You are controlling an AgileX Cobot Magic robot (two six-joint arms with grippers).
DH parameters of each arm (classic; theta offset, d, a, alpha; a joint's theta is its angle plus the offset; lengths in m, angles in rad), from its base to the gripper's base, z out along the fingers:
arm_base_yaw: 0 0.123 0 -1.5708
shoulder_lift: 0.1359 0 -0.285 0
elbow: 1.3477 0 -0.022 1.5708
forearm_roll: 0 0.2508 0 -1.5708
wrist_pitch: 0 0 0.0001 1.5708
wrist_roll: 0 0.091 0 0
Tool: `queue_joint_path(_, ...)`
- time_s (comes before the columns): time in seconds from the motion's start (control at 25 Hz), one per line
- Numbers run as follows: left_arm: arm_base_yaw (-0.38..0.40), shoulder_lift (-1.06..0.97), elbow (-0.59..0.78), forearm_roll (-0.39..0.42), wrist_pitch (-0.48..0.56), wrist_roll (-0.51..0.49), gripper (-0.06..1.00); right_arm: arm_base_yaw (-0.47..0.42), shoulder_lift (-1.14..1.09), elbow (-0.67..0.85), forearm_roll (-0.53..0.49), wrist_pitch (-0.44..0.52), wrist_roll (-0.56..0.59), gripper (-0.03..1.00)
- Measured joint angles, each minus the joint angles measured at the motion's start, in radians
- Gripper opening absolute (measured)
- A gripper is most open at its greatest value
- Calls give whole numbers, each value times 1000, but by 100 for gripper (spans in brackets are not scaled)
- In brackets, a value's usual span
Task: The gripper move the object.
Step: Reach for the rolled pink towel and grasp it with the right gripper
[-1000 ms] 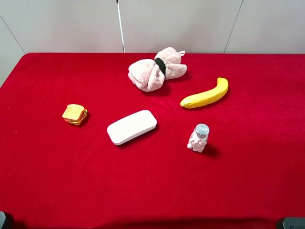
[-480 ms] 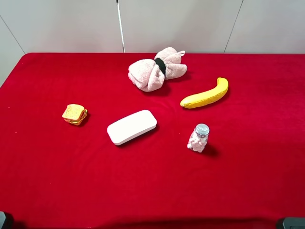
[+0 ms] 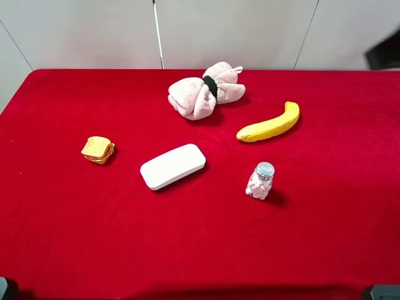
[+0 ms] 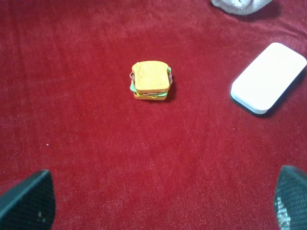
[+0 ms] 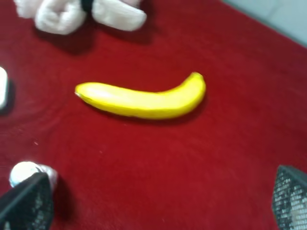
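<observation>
The pale pink rolled towel (image 3: 205,92), cinched by a black band, lies at the back middle of the red table. Its edge shows in the left wrist view (image 4: 240,5) and the right wrist view (image 5: 79,12). My left gripper (image 4: 158,199) is open and empty, above the cloth short of a toy sandwich, far from the towel. My right gripper (image 5: 158,199) is open and empty, short of the banana, with the towel beyond it. In the exterior high view neither claw shows; a dark shape (image 3: 384,56) sits at the right edge.
A yellow banana (image 3: 270,124) lies right of the towel. A white rounded case (image 3: 173,166) is mid-table, a small capped bottle (image 3: 260,181) to its right, and a toy sandwich (image 3: 97,149) to the left. A pale wall stands behind the table.
A dark shape has come into the exterior high view at the upper right edge. The towel and the other objects have not moved.
</observation>
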Motion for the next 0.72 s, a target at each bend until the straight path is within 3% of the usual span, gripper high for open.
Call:
queue_joint_path(0.36, 0, 0, 0, 0, 0, 0, 90, 173, 277, -184, -56, -48, 0, 69)
queue_joint_path(0.72, 0, 0, 0, 0, 0, 0, 90, 254, 533, -403, -76, -49, -83, 69)
